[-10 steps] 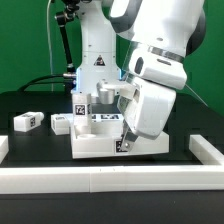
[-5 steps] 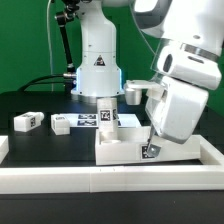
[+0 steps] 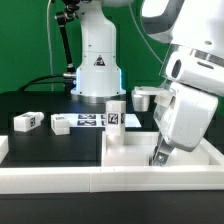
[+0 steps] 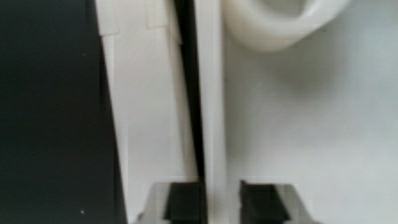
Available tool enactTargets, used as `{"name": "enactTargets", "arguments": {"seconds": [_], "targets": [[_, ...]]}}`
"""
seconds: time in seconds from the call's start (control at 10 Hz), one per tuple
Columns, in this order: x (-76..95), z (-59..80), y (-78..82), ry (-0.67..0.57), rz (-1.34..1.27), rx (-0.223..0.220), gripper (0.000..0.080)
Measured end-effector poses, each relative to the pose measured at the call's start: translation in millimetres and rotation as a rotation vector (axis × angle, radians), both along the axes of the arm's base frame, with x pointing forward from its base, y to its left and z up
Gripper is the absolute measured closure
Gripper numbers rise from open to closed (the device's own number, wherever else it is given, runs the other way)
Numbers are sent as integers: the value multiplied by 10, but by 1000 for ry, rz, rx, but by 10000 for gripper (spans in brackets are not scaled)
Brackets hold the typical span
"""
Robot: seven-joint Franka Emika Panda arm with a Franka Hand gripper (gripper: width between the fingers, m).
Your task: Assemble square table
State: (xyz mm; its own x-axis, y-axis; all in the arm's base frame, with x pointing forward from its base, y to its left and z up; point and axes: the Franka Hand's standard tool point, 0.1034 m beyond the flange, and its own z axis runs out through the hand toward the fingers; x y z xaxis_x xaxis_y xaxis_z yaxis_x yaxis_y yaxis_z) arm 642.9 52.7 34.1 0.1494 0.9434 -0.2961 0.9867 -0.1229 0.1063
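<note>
In the exterior view, the tabletop [image 3: 130,150] lies at the exterior view's right, just behind the front rail [image 3: 60,181], with the gripper [image 3: 160,153] down at its near edge. One leg [image 3: 115,112] stands upright on it, and a second leg [image 3: 144,97] seems to stand behind. A loose leg [image 3: 25,121] and another loose leg [image 3: 62,122] wait close together, so I judge the job about half done. In the wrist view, the fingers [image 4: 173,202] are pinched tight on the tabletop's thin rim [image 4: 206,110].

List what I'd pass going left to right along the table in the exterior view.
From the left: first leg block → second leg block → marker board → upright leg block → end effector, clamped on the tabletop rim.
</note>
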Motion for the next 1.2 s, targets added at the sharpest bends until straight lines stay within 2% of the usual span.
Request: {"name": "enactTargets", "arguments": {"seconds": [0.1,0.2,0.3,0.4,0.5,0.6,0.7,1.0,1.2], "targets": [[0,0,-7,0,-2,0,525],[1,-1,-13,0,-3,0,525],[1,-1,-21,-1,-5,0,323],[4,3,-34,-1,-7,0,210],[15,62,-86,-3,4,-8,210],[-9,165,-199,8,15,-11,162],[-94,280,-355,39,13,-13,153],[-396,557,-573,58,-35,1,150],[-608,666,-775,67,-64,10,150]]}}
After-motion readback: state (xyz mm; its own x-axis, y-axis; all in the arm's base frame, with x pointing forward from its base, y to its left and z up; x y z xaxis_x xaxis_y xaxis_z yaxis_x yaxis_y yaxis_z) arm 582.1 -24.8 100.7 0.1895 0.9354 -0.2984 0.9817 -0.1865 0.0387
